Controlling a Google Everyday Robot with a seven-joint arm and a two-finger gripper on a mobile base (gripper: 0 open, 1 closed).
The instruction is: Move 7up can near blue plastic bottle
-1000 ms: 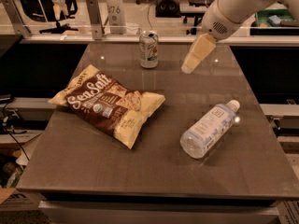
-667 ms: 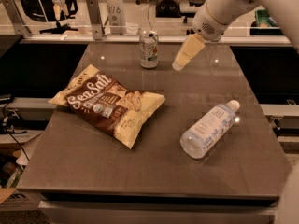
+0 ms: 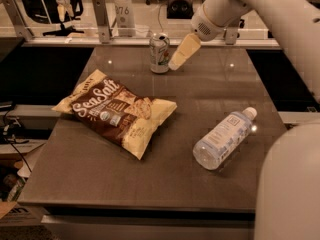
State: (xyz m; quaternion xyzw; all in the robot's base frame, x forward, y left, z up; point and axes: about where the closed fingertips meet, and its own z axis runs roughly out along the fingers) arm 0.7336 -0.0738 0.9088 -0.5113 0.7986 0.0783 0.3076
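One gripper [image 3: 176, 62] hung just beside the 7up can [image 3: 159, 54], at the upper middle of the frame.

It was not clear if the gripper was apart or together. The can stood upright close to the far edge of the table [image 3: 150, 184], so a bump from the side might have tipped it or pushed it off the back. The blue plastic bottle [image 3: 224, 138] lay on its side at the lower right, near the right edge, and a knock could have rolled it. Bare table between them gave an open path, and the chip bag [image 3: 117, 111] sat left of that path.
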